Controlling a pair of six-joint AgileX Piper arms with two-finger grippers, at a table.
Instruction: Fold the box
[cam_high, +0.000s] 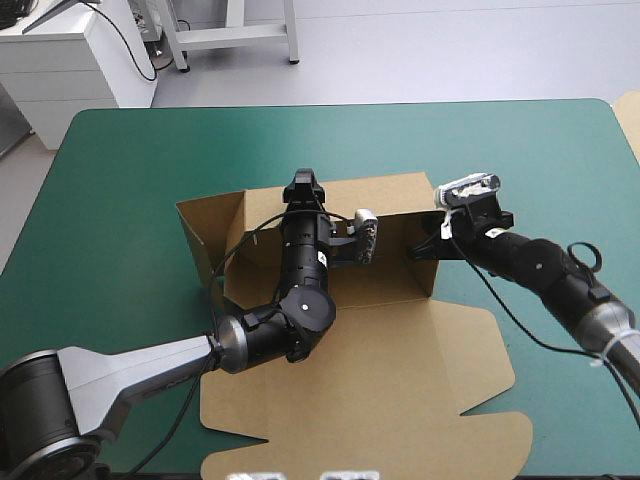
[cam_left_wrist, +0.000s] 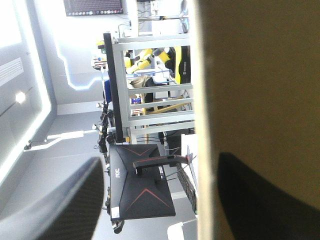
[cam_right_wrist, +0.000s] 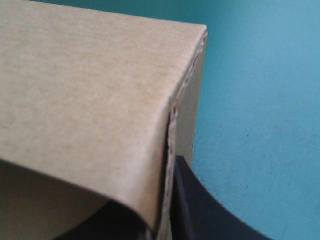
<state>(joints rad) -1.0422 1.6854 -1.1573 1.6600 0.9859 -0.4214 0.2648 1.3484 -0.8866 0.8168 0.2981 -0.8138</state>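
Note:
The brown box (cam_high: 330, 300) lies mid-table with its far wall (cam_high: 370, 195), left wall and right wall raised. Its lid (cam_high: 400, 400) lies flat toward the near edge. My left gripper (cam_high: 303, 185) reaches up over the far wall from inside the box. In the left wrist view the left gripper (cam_left_wrist: 160, 165) is open, its black fingers (cam_left_wrist: 265, 200) wide apart, one lying against a raised board panel (cam_left_wrist: 260, 75). My right gripper (cam_high: 425, 240) is at the right wall's far corner. In the right wrist view the right gripper (cam_right_wrist: 165, 210) is shut on the box's wall (cam_right_wrist: 90, 100), which passes between its fingers.
Bare teal-green cover (cam_high: 120, 180) surrounds the box on the left, far and right sides. A left flap (cam_high: 205, 225) stands outward at the box's left. White cabinets (cam_high: 70, 60) stand beyond the table's far-left corner. A tan edge (cam_high: 630, 115) shows at the table's right.

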